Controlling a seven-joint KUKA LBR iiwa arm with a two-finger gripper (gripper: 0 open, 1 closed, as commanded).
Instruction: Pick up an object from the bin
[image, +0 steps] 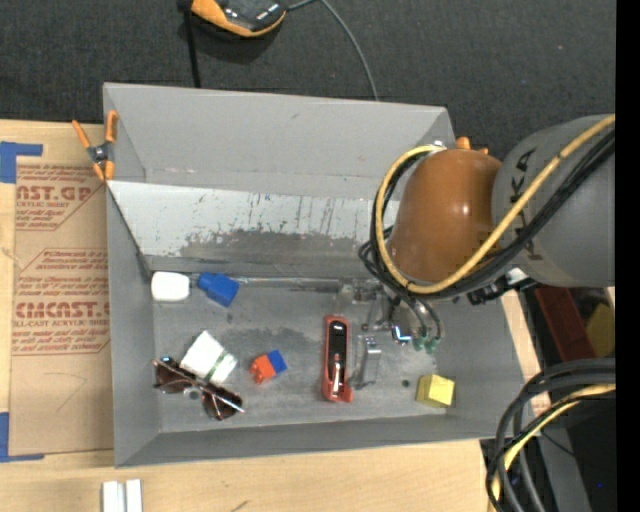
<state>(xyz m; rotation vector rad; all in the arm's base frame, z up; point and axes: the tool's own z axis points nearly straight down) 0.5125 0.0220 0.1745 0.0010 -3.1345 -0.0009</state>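
Observation:
My gripper (370, 352) hangs low over the bin floor, right of centre, under the arm's orange dome. Its metal fingers (372, 345) stand just right of a long red and black tool (336, 359) that lies lengthwise on the floor. Nothing shows between the fingers, and the gap between them is hard to read. A small yellow block (435, 390) lies to the gripper's lower right.
Further left lie an orange and blue block (266, 366), a white block (207, 355) resting on dark sunglasses (197, 387), a blue piece (218, 288) and a white rounded piece (170, 287). The sloped bin walls rise behind and on both sides.

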